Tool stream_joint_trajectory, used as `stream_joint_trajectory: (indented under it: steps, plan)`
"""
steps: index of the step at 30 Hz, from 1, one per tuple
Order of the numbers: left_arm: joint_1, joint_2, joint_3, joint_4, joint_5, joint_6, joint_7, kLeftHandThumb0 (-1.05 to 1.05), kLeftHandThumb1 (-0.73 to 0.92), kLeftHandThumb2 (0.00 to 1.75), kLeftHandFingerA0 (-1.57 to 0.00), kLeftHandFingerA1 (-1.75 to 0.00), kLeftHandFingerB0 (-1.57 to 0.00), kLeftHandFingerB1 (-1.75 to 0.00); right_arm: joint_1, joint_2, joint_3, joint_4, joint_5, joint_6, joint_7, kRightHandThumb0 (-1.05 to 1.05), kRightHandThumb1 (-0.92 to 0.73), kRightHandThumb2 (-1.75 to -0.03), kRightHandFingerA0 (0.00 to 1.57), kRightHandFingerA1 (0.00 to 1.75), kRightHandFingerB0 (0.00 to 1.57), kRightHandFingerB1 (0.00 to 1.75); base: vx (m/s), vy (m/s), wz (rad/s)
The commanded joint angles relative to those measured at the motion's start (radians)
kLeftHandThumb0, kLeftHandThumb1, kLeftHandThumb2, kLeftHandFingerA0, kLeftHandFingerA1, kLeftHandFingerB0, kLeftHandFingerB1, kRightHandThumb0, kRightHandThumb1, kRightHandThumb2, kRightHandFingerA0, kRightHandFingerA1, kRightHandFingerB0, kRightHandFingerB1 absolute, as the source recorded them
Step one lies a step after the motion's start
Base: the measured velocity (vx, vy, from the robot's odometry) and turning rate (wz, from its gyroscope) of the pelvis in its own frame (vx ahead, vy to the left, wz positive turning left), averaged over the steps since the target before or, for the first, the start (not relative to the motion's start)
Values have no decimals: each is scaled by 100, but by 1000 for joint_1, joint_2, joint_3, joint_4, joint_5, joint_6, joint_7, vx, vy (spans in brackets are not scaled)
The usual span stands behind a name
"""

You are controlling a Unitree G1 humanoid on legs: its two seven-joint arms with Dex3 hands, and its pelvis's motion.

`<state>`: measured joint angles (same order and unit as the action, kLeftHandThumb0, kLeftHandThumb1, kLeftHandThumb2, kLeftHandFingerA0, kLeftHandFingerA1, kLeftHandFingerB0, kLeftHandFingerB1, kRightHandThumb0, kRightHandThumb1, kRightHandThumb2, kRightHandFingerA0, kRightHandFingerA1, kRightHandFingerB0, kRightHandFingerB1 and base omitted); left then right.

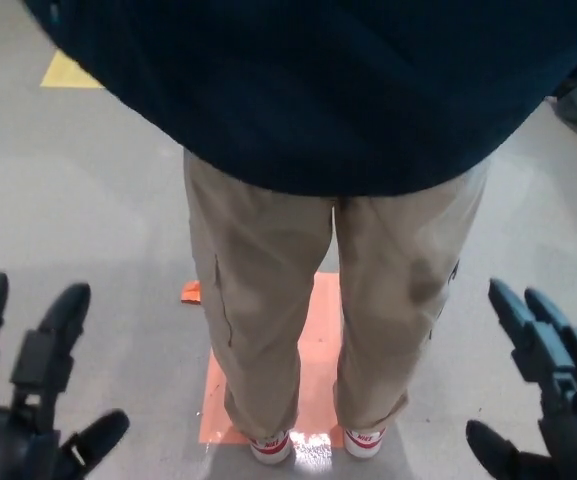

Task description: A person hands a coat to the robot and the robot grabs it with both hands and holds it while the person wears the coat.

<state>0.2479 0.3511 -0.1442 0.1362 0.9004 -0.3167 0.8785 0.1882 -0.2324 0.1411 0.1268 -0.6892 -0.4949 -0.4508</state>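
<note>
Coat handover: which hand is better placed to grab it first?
Neither clearly. The left hand and right hand are both open, low and well apart from the person, who stands centred between them in a dark coat.

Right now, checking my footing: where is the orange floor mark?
Head view, low centre: the orange floor mark lies under the person's shoes, between the legs.

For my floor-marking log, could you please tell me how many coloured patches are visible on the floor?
2. An orange patch lies under the person's shoes, partly covered by the legs. A yellow patch sits at the upper left, partly hidden by the dark coat. More may be hidden.
</note>
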Motion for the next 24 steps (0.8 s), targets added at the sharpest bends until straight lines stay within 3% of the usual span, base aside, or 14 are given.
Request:
stream_joint_trajectory:
  steps: [1,2,3,8,9,12,16,21,22,23,24]
  plan:
    - [-127,15,-64,233,42,-27,88,-76,76,64,-22,-34,-22,-29,-130,-11,32,231,-71,30,-110,-71,-84,-67,1,23,3,20,0,0,0]
    - [-144,15,-75,273,30,-21,62,-77,77,63,-22,-32,-21,-29,-148,-6,41,272,-68,38,-109,-76,-68,-95,4,25,1,20,0,0,0]
    - [-164,6,-90,333,18,-16,48,-78,78,64,-26,-32,-23,-29,-166,0,49,332,-63,55,-106,-75,-67,-103,0,28,2,23,0,0,0]
    - [-239,-1,-136,499,4,-28,67,-77,74,63,-30,-33,-23,-29,-229,-4,70,487,-29,49,-93,-77,-67,-102,0,25,5,23,0,0,0]
    - [-265,-7,-152,559,2,-18,51,-79,62,90,-25,-43,-19,-40,-251,-8,78,537,-28,59,-80,-83,-68,-99,6,24,7,22,0,0,0]
    - [-339,-12,-173,660,-13,-11,28,-78,61,90,-27,-44,-18,-40,-317,-8,94,616,-22,86,-44,-82,-68,-98,5,22,5,18,0,0,0]
    - [-457,-23,-208,816,-42,-26,-53,-75,61,90,-30,-46,-13,-39,-405,-7,117,701,-3,110,18,-67,-57,-93,2,36,2,30,0,0,0]
    - [-610,-35,-222,944,-77,-32,-122,-75,59,89,-35,-47,-16,-39,-534,-3,117,794,36,147,81,-62,-52,-88,1,39,0,32,0,0,0]
    - [-640,-36,-223,968,-86,-34,-132,-71,70,62,-45,-36,-22,-29,-562,1,114,815,46,154,93,-60,-51,-88,4,41,0,33,0,0,0]
    - [-660,-37,-225,985,-91,-37,-140,-71,70,62,-45,-36,-22,-29,-579,3,113,829,53,161,102,-60,-51,-88,4,41,0,33,0,0,0]
    - [-660,-44,-223,996,-111,-61,-173,-71,56,85,-36,-47,-13,-38,-575,-4,110,824,70,190,163,-61,-68,-76,11,34,4,23,0,0,0]
